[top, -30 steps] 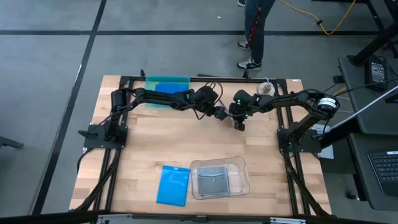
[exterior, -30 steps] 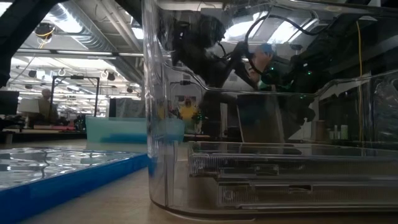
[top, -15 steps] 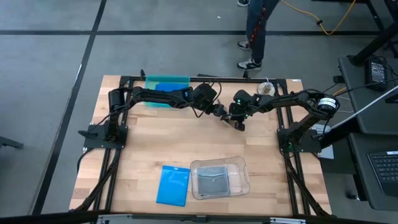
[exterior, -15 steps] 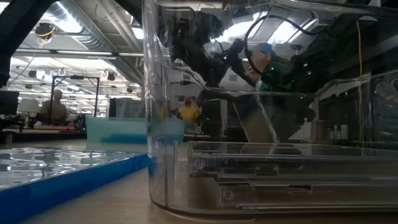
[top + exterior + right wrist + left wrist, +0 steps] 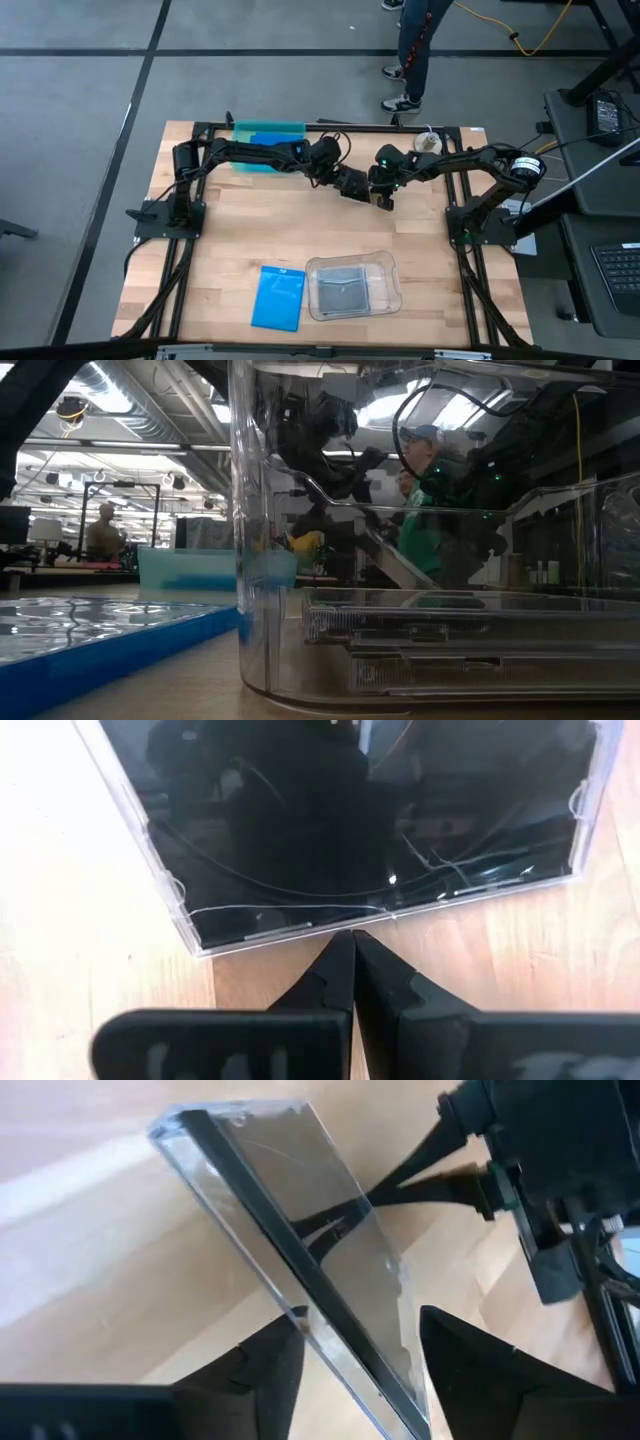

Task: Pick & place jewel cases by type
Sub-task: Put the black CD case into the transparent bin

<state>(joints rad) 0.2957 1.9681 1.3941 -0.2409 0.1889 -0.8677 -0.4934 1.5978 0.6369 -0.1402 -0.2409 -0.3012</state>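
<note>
High view: you see both arms meeting over the far middle of the worktop [image 5: 230, 240], the left gripper [image 5: 352, 186] and right gripper [image 5: 384, 197] close together, with a small dark jewel case [image 5: 352, 184] between them. You cannot read either gripper's fingers from here.
Left wrist view: here you get what the overhead hides. The dark jewel case stands tilted on edge between the left gripper's two fingers [image 5: 250, 1370]; you cannot tell whether they press on it. Beyond it you see the right arm's gripper against the case's far face.
Right wrist view: the right gripper's fingers [image 5: 330, 980] are clenched tight together, their tips meeting the case's clear edge.
Low view: mostly the wall of the clear tray [image 5: 420, 650] fills it, with the arms blurred behind; a person sits far back in the room.
Case held up: clear plastic rim, dark inside, square, glossy with thin scratches.
Near side of the worktop: a blue jewel case [image 5: 279, 296] lies flat just beside the clear tray, which holds at least one grey case [image 5: 345, 290].
Far edge: a teal tray [image 5: 268, 128] holds another blue case [image 5: 268, 144], partly covered by the left arm.
</note>
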